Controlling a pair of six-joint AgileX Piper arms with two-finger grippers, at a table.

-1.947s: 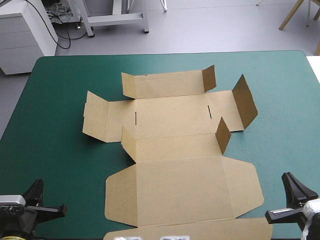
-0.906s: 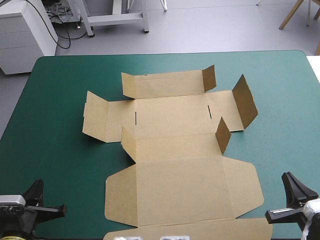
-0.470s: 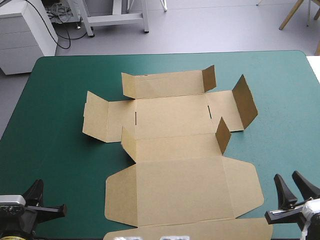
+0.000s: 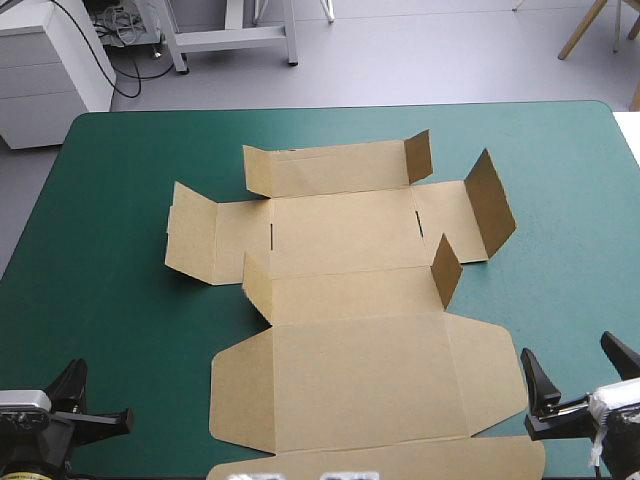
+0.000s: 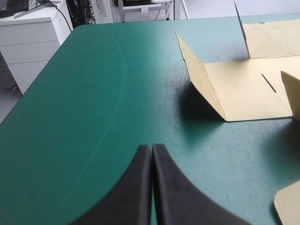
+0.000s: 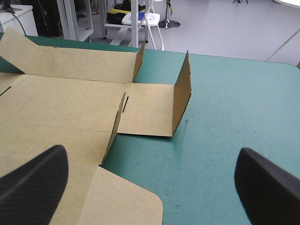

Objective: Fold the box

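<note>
The brown box point(image 4: 350, 300) lies spread as a cut sheet in the middle of the teal-green table, its big lid panel toward the near edge. Its small side flaps stand partly raised, the rest lies flat. My left gripper point(image 4: 72, 385) rests at the near left corner, shut, well clear of the box; its view shows the closed fingers point(image 5: 151, 187) with the box's left flap point(image 5: 243, 89) ahead. My right gripper point(image 4: 578, 370) sits at the near right, open, just beside the lid's right corner. In its view the box point(image 6: 70, 103) lies ahead, with the raised right flap point(image 6: 182, 93) upright.
Bare teal-green cover point(image 4: 110, 280) lies to the left of the box, and more to its right point(image 4: 570, 230). A white cabinet point(image 4: 50, 60) stands beyond the table's far left corner.
The right gripper's fingers have spread from shut to wide apart. The left gripper and the box have not moved.
</note>
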